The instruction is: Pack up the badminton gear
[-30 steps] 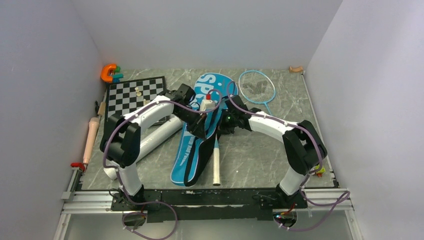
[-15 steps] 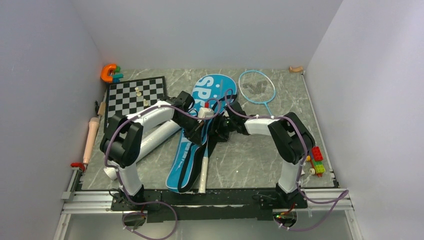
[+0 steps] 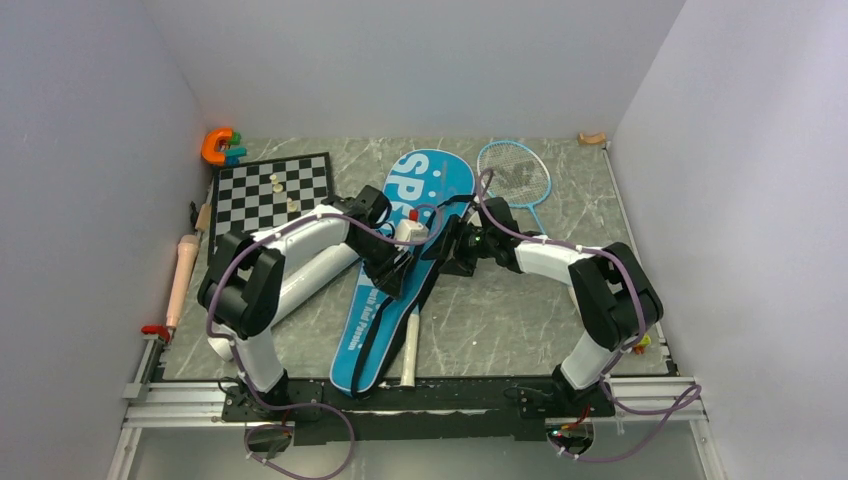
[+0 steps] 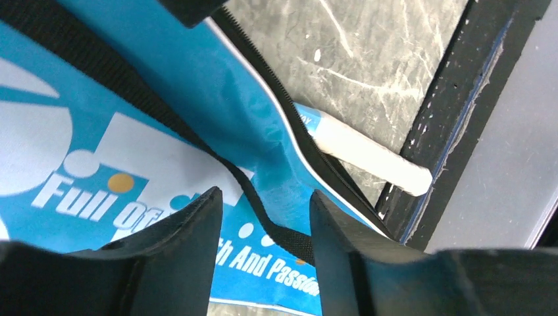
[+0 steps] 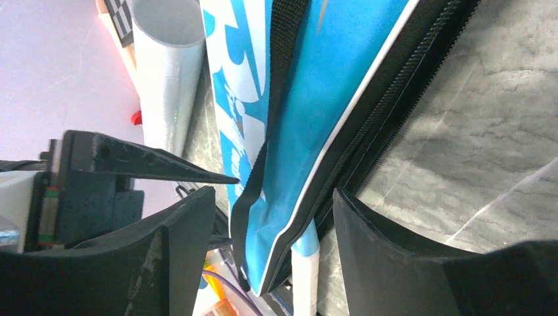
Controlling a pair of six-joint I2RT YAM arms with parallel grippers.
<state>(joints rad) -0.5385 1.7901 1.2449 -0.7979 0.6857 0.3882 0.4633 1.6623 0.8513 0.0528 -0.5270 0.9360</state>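
The blue racket-shaped bag (image 3: 425, 190) lies slantwise mid-table, its black strap (image 4: 131, 99) along the top. A racket sits inside it, and only the white handle (image 3: 408, 350) sticks out at the near end. Another light-blue racket (image 3: 515, 172) lies at the back right. The pale-grey tube (image 3: 318, 275) rests left of the bag, under my left arm. My left gripper (image 4: 263, 217) hovers open just above the bag's printed face and strap. My right gripper (image 5: 273, 217) is open, straddling the bag's zipped edge (image 5: 368, 125) without pinching it.
A black-and-white chessboard (image 3: 262, 200) with a few small white pieces (image 3: 275, 182) lies at the back left. A wooden rolling pin (image 3: 183, 272) runs along the left wall, an orange toy (image 3: 216, 146) sits in the far left corner. The black rail (image 4: 460, 112) edges the table's near side.
Both grippers have opened and let go of the bag. The bag and the handle have slid left and toward the near edge. The right arm's elbow swung back to the right.
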